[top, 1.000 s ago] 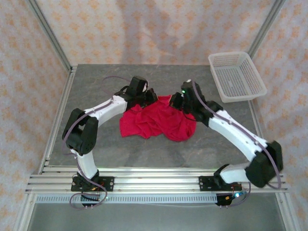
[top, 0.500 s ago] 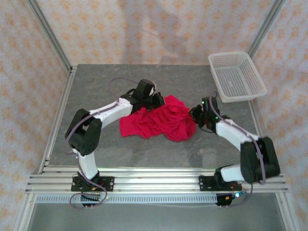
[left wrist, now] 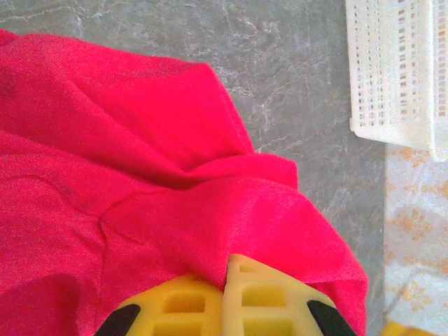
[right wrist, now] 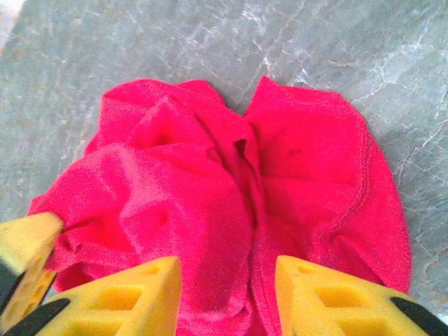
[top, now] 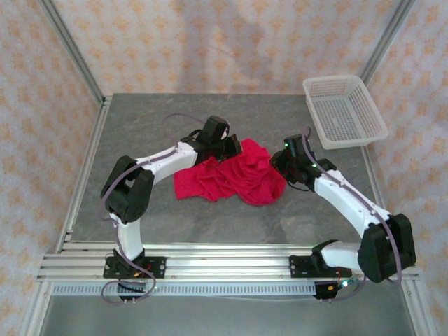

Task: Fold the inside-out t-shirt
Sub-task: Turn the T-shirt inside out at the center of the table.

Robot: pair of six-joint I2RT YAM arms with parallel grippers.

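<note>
the inside-out t-shirt lies in a crumpled red heap near the middle of the grey table, well apart from the white mesh basket at the far right corner. the left gripper sits at the heap's far edge. in the left wrist view its yellow fingers are pressed flat against each other, with cloth gathered into a raised ridge right at their tips, so it is clenched on the fabric (how much cloth is pinched cannot be made out). the right gripper is at the heap's right side. in its own wrist view the two fingers stand apart, released, with folds of the shirt showing in the gap between them and nothing gripped.
</note>
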